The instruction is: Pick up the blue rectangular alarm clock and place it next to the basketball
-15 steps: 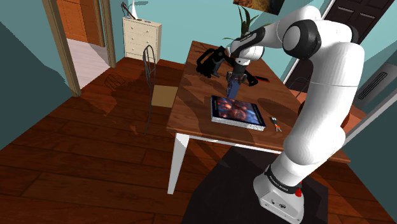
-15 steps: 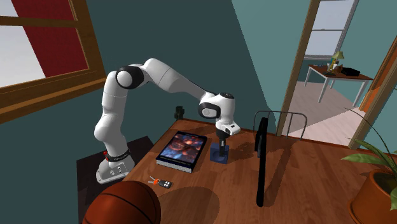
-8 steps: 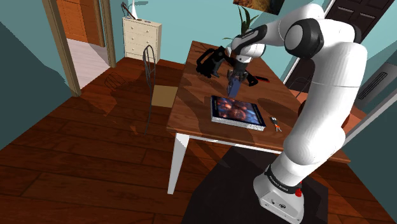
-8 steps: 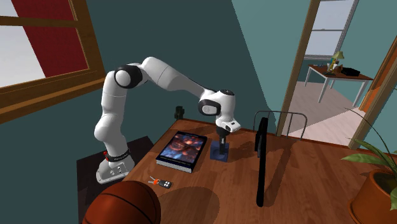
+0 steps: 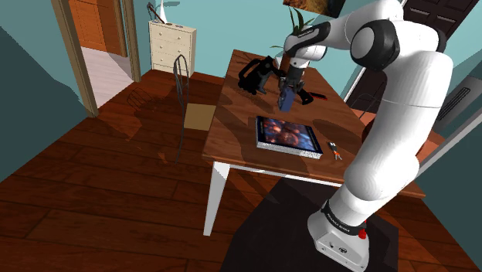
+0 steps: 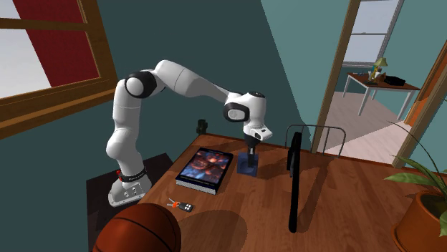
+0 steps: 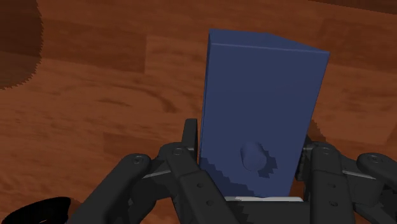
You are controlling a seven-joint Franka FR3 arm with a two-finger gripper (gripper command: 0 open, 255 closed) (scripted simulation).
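The blue rectangular alarm clock hangs a little above the wooden table, beyond the far edge of a picture book. My black gripper is shut on it from above. In the wrist view both fingers press the clock's sides, with bare wood beneath it. In the second exterior view the clock hangs under my gripper beside the book. The orange basketball sits at the table's near corner, well away from the clock.
Small keys lie between book and ball. A tall black object rises from the table to the clock's right. A black object sits behind the clock in the shoulder view. A chair stands at the table's side, a potted plant at its end.
My gripper has risen with the clock clasped in it, lifting it a short way off the table. The wrist has also moved slightly up and away from the book.
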